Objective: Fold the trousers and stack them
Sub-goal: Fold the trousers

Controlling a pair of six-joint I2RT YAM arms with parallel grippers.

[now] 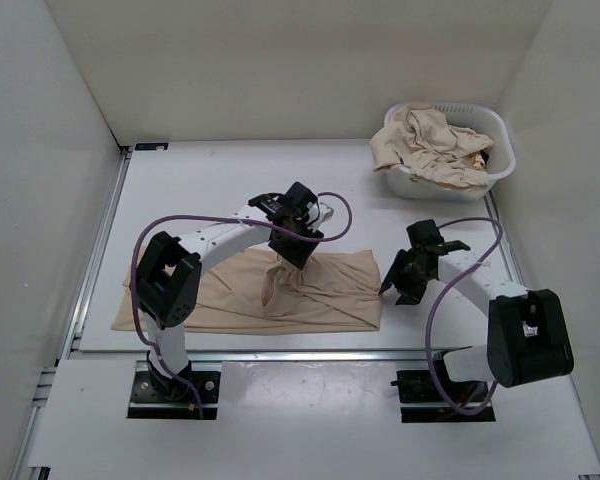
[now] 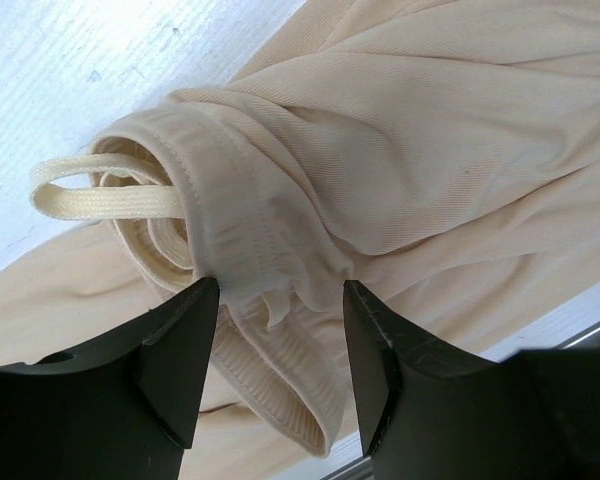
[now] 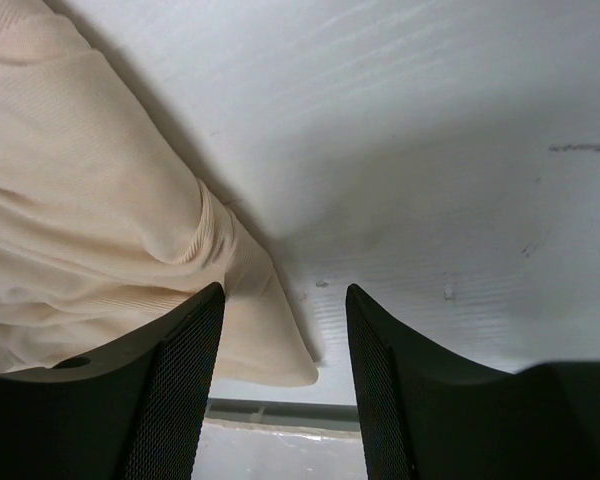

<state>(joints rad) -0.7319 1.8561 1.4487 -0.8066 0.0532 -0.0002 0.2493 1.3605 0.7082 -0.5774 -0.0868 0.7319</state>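
So the white table (image 1: 230, 170) has one pair of trousers (image 1: 330, 295) laid long-ways along its near edge, running from close to the left edge to right of the middle, mostly flat but pulled up into a peak around the middle. Over in the far right corner sits the white basket (image 1: 500, 150) with more beige trousers heaped in it (image 1: 430, 145), so the stack hasn't even started imo. The left gripper (image 1: 290, 258) hangs right on top of that peak. On its wrist cam the jaws are partway apart with the bunched waistband (image 2: 215, 190) filling the gap. I honestly can't tell if it's pinching the cloth or just sitting around it. The right gripper (image 1: 395, 293) is low at the right end of the trousers, jaws apart with the cloth corner partly between them. There's a little drawstring loop (image 2: 100, 200) poking out of the waistband too. Looks like the first fold, still getting set up. Next move probably needs the right one to get a solid pinch on that end, then both carry cloth across evenly without dragging the bottom layer.
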